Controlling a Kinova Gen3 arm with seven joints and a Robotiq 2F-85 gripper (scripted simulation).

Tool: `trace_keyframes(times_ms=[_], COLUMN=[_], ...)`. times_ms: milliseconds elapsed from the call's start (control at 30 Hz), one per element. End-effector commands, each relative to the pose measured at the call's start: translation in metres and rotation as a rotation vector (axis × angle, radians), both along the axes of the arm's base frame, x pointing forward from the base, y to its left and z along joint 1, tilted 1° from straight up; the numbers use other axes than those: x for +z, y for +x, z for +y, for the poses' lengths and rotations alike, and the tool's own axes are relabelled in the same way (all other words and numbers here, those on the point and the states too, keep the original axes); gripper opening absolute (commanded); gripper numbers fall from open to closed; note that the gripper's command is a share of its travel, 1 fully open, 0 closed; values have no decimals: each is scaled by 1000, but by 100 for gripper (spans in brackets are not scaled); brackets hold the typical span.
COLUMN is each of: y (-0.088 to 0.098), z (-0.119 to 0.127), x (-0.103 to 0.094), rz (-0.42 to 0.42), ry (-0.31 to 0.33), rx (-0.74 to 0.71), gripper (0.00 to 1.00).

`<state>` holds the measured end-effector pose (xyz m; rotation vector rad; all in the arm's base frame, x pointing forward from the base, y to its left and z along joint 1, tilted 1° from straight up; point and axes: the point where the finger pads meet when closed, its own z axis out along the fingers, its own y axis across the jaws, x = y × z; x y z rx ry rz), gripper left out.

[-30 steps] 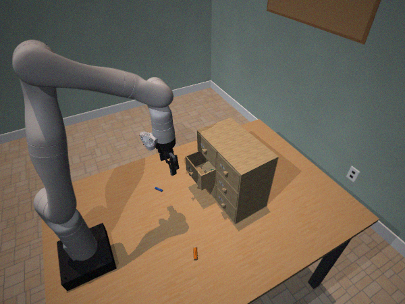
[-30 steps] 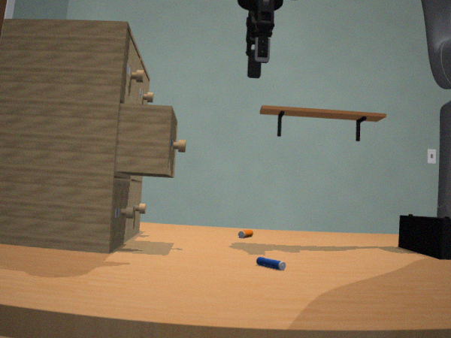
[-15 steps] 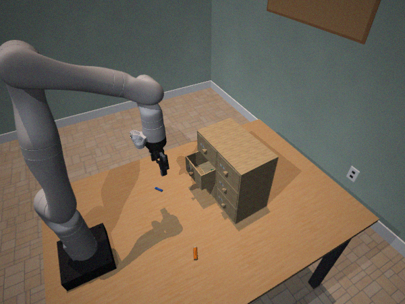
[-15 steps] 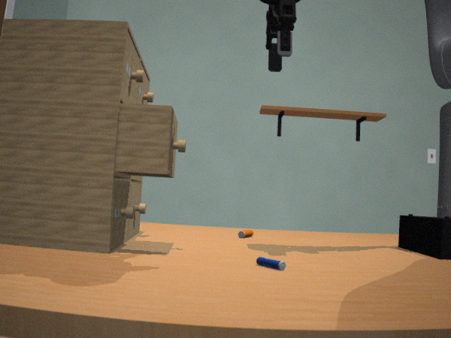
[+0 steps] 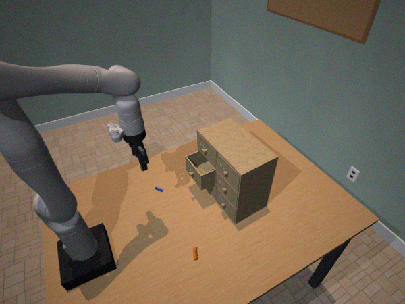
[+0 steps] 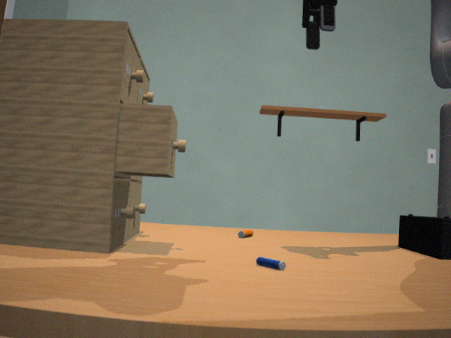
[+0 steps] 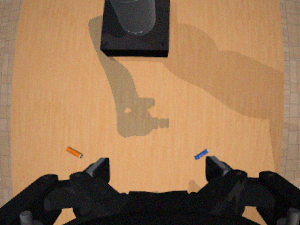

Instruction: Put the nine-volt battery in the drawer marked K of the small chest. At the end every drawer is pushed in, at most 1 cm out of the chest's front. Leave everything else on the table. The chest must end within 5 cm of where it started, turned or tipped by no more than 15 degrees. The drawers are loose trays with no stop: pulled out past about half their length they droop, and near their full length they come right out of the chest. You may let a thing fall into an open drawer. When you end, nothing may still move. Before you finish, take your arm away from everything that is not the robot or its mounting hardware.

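Note:
The small chest [image 5: 258, 189] [image 6: 56, 135] stands upright on the table. Its middle drawer in the left column [image 5: 198, 178] [image 6: 146, 140] is pulled partway out and looks level. The other drawers look pushed in. The drawer labels are too small to read. A small green spot [image 5: 212, 169] shows inside the open drawer near the chest front; I cannot tell what it is. No nine-volt battery can be made out clearly. My gripper [image 5: 144, 165] [image 6: 320, 34] [image 7: 157, 167] is open and empty, high above the table, out in front of the open drawer.
A blue cylindrical battery [image 5: 158, 189] [image 6: 270, 263] [image 7: 201, 154] lies on the table in front of the chest. An orange one [image 5: 195, 253] [image 6: 245, 233] [image 7: 74, 152] lies farther toward the other side. The black arm base [image 5: 88, 267] [image 7: 135, 47] stands opposite the drawer fronts.

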<state>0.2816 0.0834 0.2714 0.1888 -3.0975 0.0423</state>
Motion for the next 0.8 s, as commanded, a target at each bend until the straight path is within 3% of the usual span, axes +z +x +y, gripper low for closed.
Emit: trace_keyframes(times_ms=[0, 400, 767], y=[-4, -4, 4], z=[4, 4, 5], x=[8, 8, -3], rz=[-17, -24, -84], ry=[15, 16, 24], rx=[10, 11, 12], gripper=[100, 100, 100])
